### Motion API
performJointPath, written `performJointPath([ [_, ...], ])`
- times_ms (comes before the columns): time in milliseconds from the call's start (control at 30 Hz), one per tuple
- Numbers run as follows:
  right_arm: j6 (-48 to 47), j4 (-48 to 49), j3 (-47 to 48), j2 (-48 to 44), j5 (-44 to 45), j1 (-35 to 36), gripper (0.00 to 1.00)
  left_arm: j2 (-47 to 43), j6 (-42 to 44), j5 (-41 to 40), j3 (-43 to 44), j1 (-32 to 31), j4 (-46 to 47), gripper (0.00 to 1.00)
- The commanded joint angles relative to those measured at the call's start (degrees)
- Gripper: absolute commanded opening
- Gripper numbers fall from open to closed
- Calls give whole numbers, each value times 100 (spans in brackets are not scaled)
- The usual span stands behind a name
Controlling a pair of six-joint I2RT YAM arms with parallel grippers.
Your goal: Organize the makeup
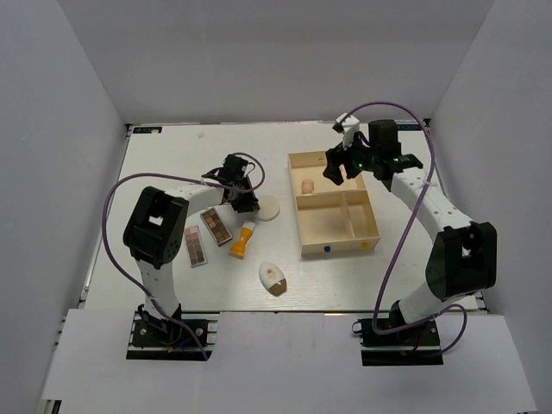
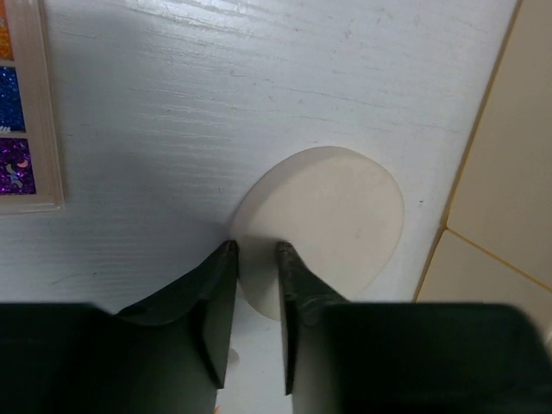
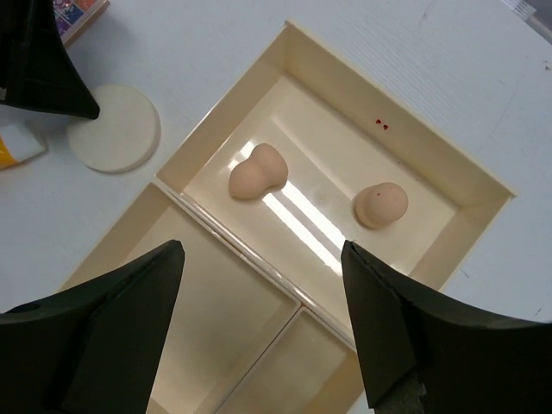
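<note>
R jaws released, empty, over box (image 3: 216,302); 2 sponges (image 3: 257,172) inside, 12 o'clock section. L jaws narrow at disc (image 2: 328,216) rim, grip unconfirmed. Tube (image 1: 242,239), egg (image 1: 272,278), palettes (image 1: 216,226) outstanding, 9 o'clock.

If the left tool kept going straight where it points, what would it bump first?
Probably the round cream disc, right at the tips of the left tool; whether they touch is unclear.

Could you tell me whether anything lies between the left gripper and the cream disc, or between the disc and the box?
Nothing visible does. The left gripper is at the edge of the round cream disc, and only bare table separates the disc from the box, whose wall it must clear.
</note>
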Motion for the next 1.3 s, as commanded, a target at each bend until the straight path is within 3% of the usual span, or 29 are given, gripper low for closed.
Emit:
performJointPath([
  [0, 287, 171, -159, -326, -318, -124, 79, 17, 109, 131, 160, -1, -103, 32],
  [333, 411, 136, -581, -889, -476, -449, 79, -184, 267, 139, 460, -63, -121, 0],
  [500, 455, 118, -687, -1038, -529, -590, 79, -939, 259, 122, 635, -1, 266, 0],
  [667, 499, 162, -836, -1091, -556, -731, 79, -1020, 13, 271, 1108, -1, 503, 0],
  [967, 455, 153, -951, -1232, -573, -801, 79, 166, -761, 1062, 2250, -246, 1057, 0],
  [1133, 385, 136, -1030, -1381, -591, -828, 79, 913, -840, 1194, 3086, -475, 874, 1],
  [1200, 367, 153, -1065, -1434, -582, -854, 79, 1221, -814, 1160, 3438, -555, 724, 5],
  [1267, 341, 153, -1091, -1469, -600, -854, 79, 1361, -770, 1081, 3553, -616, 495, 23],
])
